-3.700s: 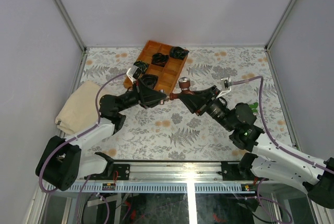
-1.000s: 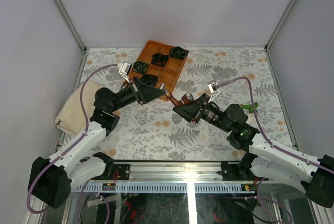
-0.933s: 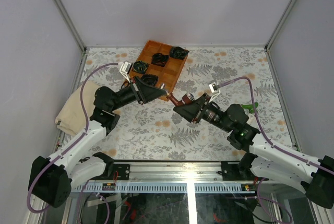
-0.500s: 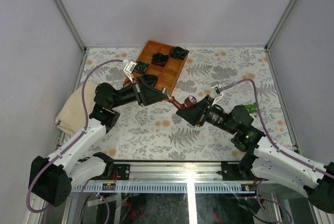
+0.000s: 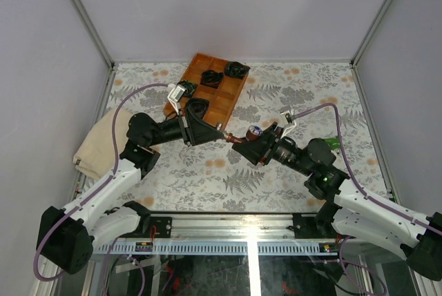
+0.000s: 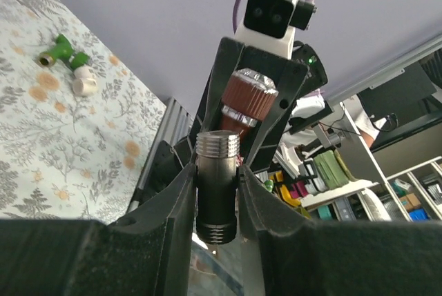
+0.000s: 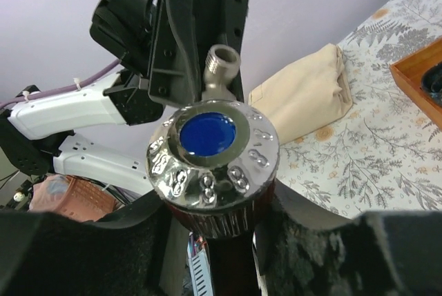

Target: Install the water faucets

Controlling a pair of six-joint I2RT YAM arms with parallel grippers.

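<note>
The dark red-brown water faucet point(image 5: 235, 138) hangs in the air between both arms, above the patterned table. My left gripper point(image 5: 217, 130) is shut on its threaded metal end point(image 6: 217, 196). My right gripper point(image 5: 243, 144) holds the other end, its pads against the ribbed red-brown collar point(image 7: 228, 221) under the chrome knob with a blue cap point(image 7: 207, 136). That knob point(image 6: 247, 96) shows just past the threaded end in the left wrist view. The green water faucet point(image 6: 63, 50) lies on the table by a small white piece point(image 6: 84, 84); from above it point(image 5: 333, 143) shows beside the right arm.
A wooden compartment tray point(image 5: 224, 106) at the back holds black-and-green coiled bundles point(image 5: 235, 70). A folded beige cloth point(image 5: 102, 143) lies at the left edge, behind the left arm point(image 7: 307, 92). Grey walls and metal posts close in the table on three sides.
Both grippers, with the red-brown faucet between them, have shifted slightly toward the near edge. The left wrist has rolled a little.
</note>
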